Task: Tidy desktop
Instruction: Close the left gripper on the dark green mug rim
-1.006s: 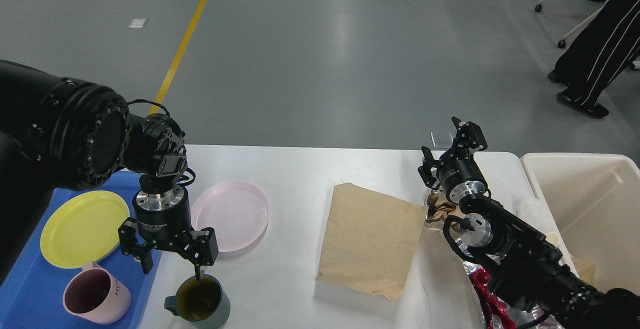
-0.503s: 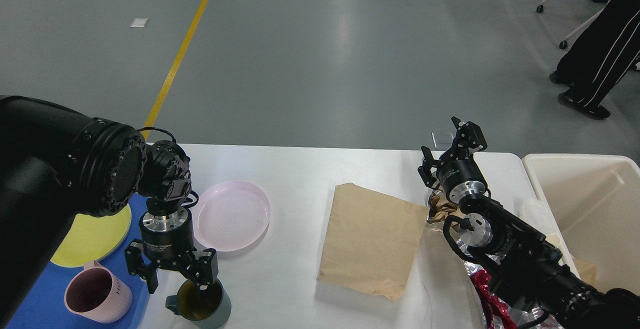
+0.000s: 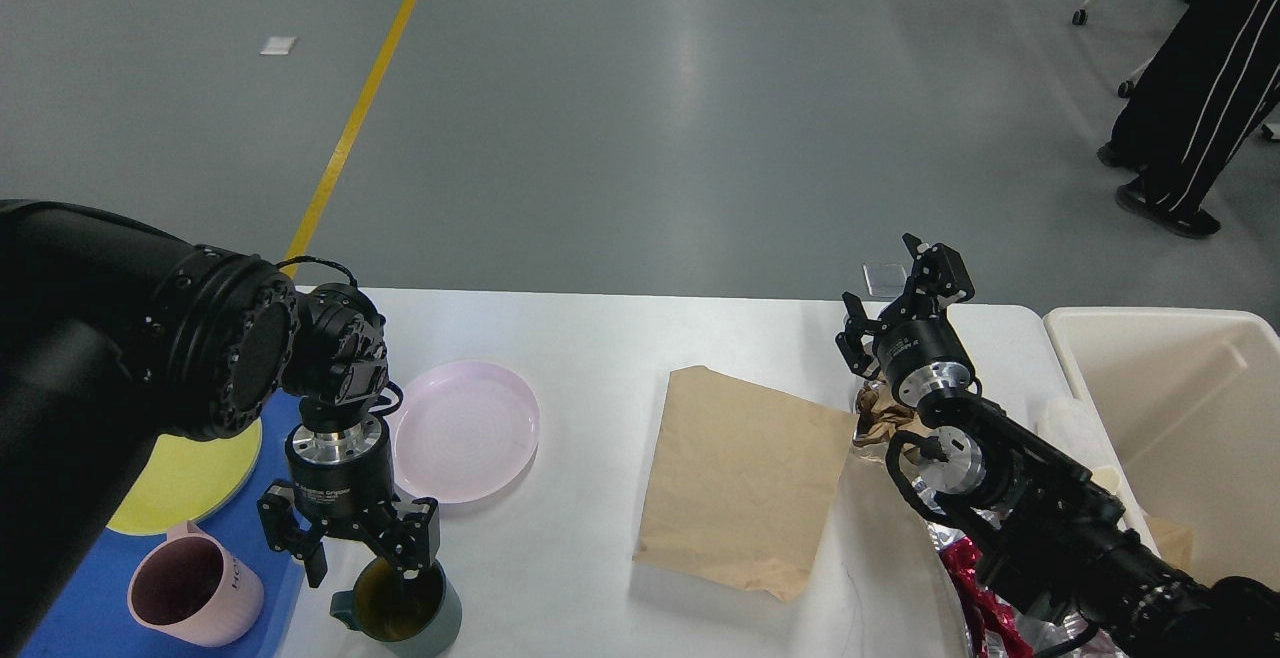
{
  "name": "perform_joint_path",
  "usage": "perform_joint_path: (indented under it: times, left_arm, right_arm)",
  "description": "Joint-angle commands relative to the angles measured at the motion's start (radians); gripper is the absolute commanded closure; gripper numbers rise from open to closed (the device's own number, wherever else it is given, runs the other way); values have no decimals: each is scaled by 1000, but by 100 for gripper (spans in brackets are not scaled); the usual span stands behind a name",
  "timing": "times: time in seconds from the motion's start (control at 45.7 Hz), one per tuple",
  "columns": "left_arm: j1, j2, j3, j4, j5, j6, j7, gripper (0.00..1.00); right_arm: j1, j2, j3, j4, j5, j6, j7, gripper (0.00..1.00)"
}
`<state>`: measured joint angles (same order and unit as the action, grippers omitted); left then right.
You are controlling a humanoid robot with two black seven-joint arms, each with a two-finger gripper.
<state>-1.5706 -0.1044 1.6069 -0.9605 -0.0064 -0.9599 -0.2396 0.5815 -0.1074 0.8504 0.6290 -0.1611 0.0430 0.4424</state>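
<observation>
The white desktop point(image 3: 600, 338) carries a dark green cup point(image 3: 425, 623) at the front left, a pink plate point(image 3: 465, 428) and a flat brown paper bag point(image 3: 740, 478). My left gripper point(image 3: 362, 573) points down, open, straddling the green cup's left rim: one finger is inside the cup, the other outside it. My right gripper point(image 3: 905, 303) is open and empty, raised over the table's far right, above crumpled brown paper point(image 3: 880, 423).
A blue tray point(image 3: 70, 618) at the left holds a yellow plate point(image 3: 185, 483) and a pink mug point(image 3: 190, 593). A cream bin point(image 3: 1180, 418) stands off the right end. Foil and a red wrapper point(image 3: 960, 578) lie under my right arm. A person point(image 3: 1190, 88) stands at the far right.
My left gripper has come down and slightly right onto the green cup's rim, and the left arm now covers more of the yellow plate. The right arm has not moved.
</observation>
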Motion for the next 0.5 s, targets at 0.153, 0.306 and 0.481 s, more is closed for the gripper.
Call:
perform_joint_path:
  times: [0.153,0.306,0.481]
  left_arm:
    - [18,0,11,28,-7,0,-4,21]
    - [24,-1,19,58,-6,0,-4,18]
    - [37,-15,21,62,-6,6,2,18]
  right_arm:
    - [0,0,-1,0,0,0,1,0]
    - [0,0,1,0,0,0,1,0]
    - [0,0,-1,0,0,0,-1,0]
